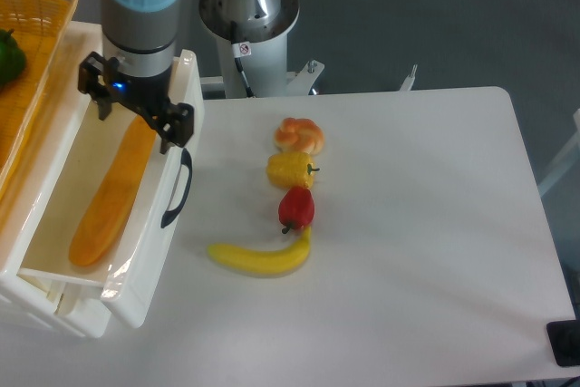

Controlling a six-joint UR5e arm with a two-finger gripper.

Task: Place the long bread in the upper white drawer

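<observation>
Pretty much done: bread (pixel 111 195) lay flat inside the white drawer (pixel 145 265), end effector (pixel 136 108) spread open above it, holding nothing, just needed pulling away.

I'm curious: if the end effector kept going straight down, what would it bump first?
Probably the top edge of the white plastic drawer's front wall, right below the open end effector; depth is uncertain.
</observation>
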